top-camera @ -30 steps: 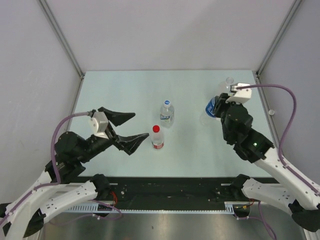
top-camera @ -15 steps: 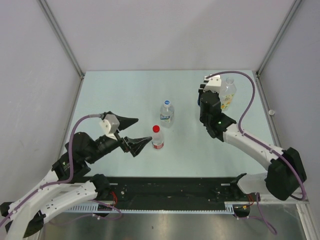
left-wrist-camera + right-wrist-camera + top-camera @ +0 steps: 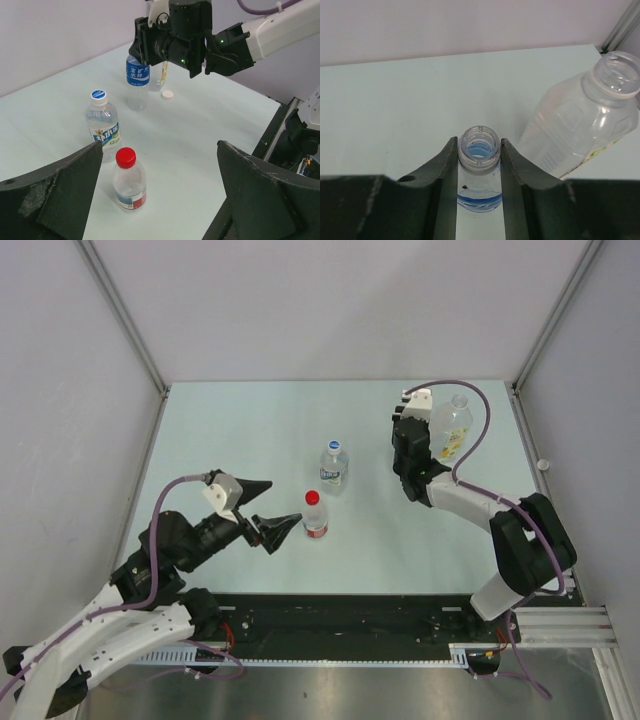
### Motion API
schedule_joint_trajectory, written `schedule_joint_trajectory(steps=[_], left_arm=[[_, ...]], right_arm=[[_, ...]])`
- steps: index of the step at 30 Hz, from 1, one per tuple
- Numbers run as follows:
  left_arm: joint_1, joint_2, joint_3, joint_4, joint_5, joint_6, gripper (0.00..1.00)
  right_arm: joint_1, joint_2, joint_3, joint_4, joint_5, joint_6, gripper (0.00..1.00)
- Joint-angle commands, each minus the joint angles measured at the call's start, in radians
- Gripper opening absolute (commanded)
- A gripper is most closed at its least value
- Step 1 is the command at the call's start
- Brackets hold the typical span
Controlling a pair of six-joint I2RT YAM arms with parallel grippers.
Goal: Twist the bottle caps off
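Right wrist view first: what sits between the fingers?

– The right gripper (image 3: pixel 478 146) is clamped narrow on the neck of the small blue-labelled bottle (image 3: pixel 479 195), whose mouth is uncapped. Just right of it is the larger bottle (image 3: pixel 572 132), its mouth open too. It looks tilted, though that may only be the camera's angle.

– Where are they on the table (image 3: pixel 250 420)?

– Far right. A white cap (image 3: pixel 167 94) lies on the surface beside them.

– And the left gripper (image 3: pixel 285 502)?

– Jaws spread wide with nothing between them, hovering near centre, fingertips just left of the red-labelled bottle (image 3: pixel 315 520). That one carries its red cap (image 3: pixel 312 498). Just beyond it stands the white-and-blue-labelled bottle (image 3: pixel 333 468), with its blue cap (image 3: pixel 98 94) on.
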Motion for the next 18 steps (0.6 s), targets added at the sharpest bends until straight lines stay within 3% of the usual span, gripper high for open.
schedule_joint_trajectory(steps=[1, 8, 15, 18], left_arm=[[-0.002, -0.008, -0.008, 0.024, -0.032, 0.009, 1.0], [-0.002, -0.019, -0.028, 0.032, -0.036, 0.003, 1.0], [-0.002, -0.008, -0.039, 0.047, -0.029, 0.0, 1.0], [-0.002, 0.001, -0.037, 0.052, -0.028, 0.0, 1.0]], right_arm=[[-0.006, 0.049, 0.022, 0.125, 0.009, 0.005, 0.0], [-0.006, 0.094, 0.021, 0.17, 0.027, -0.004, 0.0], [0.008, 0.069, 0.019, 0.099, 0.038, 0.014, 0.0], [0.006, 0.052, 0.021, 0.06, 0.015, 0.032, 0.13]])
